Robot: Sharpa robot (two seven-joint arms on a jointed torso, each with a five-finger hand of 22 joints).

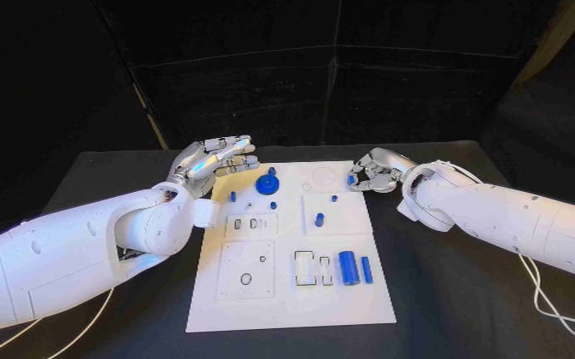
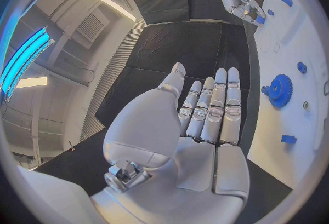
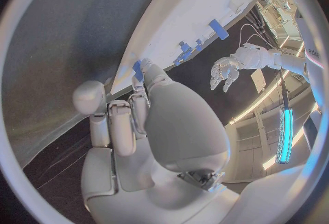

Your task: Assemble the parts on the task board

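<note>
Black table (image 1: 455, 309), white task board (image 1: 287, 305), right robot hand (image 1: 374, 174) pinching small blue part (image 1: 351, 181)

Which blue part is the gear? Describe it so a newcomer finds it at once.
Start at the white task board in the middle of the black table and go to its far end, near the left hand. The gear lies there, left of the board's middle. It alone is a round toothed disc; its blue neighbours are small pegs and blocks.

A black table (image 1: 455, 292) stands before a black curtain (image 1: 300, 43) hung behind it.
</note>
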